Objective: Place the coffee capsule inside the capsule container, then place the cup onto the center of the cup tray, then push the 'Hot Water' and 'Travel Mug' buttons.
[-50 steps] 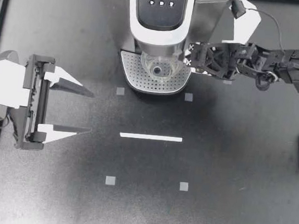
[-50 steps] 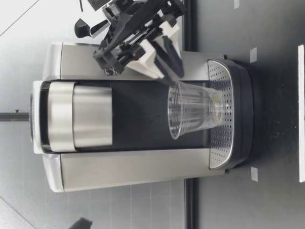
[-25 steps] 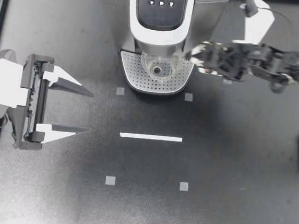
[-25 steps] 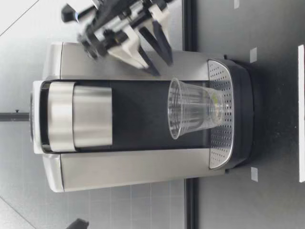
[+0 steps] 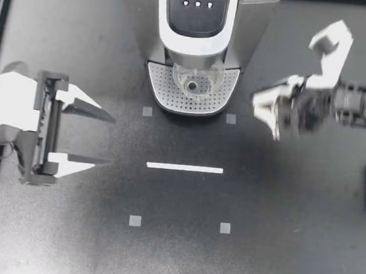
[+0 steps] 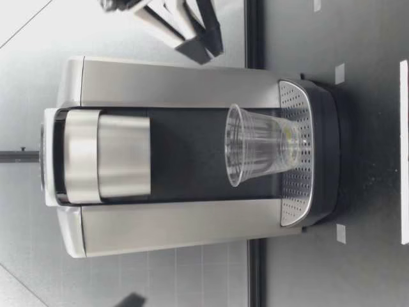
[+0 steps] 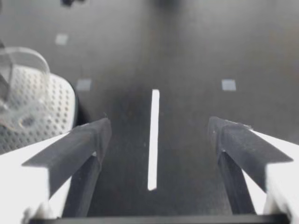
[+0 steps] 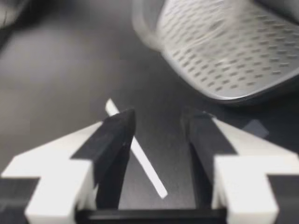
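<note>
**Cup (image 5: 197,80) upright on the cup tray (image 5: 164,95), nothing gripped**

At the table's left side my left gripper (image 5: 111,140) sat well apart from the coffee machine (image 5: 194,42). Its jaws were spread wide and held nothing. In the left wrist view its dark fingers (image 7: 88,140) framed only bare table and the white tape strip (image 7: 153,140), with the perforated tray off to one side ahead.

In the middle, the machine stood at the table's far edge with its dark button panel (image 5: 198,0) facing up. The clear cup stood on the tray about midway across its width and toward the rear. The low view showed it upright with its mouth up and its base on the perforated plate, below the silver brew head (image 6: 108,157). In front of the machine the tape strip lay on the table among four small grey squares (image 5: 147,111).

Toward the right, my right gripper (image 5: 265,115) was near the tray's right edge and apart from tray, cup and machine; the top view showed it blurred. In the right wrist view its fingers (image 8: 114,140) were parted by a narrow gap and grasped nothing. The tape strip showed through that gap and the tray lay ahead. In the low view a gripper (image 6: 204,51) hung beside the machine's side wall, above the level of the cup's rim and clear of the cup.
</note>
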Motion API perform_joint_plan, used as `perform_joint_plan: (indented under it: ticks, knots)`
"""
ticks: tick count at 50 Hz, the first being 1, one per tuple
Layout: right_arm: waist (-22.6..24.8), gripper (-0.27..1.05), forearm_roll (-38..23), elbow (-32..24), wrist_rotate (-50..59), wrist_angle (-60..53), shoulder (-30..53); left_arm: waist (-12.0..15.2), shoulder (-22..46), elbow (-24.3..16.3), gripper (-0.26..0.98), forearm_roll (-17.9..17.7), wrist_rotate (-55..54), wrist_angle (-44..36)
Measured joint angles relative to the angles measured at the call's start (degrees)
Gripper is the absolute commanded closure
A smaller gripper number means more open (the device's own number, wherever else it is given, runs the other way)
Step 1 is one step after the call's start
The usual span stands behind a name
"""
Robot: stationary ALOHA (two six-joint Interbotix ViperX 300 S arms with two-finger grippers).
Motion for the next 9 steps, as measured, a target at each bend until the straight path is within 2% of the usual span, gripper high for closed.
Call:
perform_joint_plan:
  ticks: [9]
  knots:
    - [5.01, 0.28, -10.63, 0.00, -5.71, -0.70, 0.18, 0.00, 3.25, -0.44, -0.02, -0.09, -0.62, -0.09]
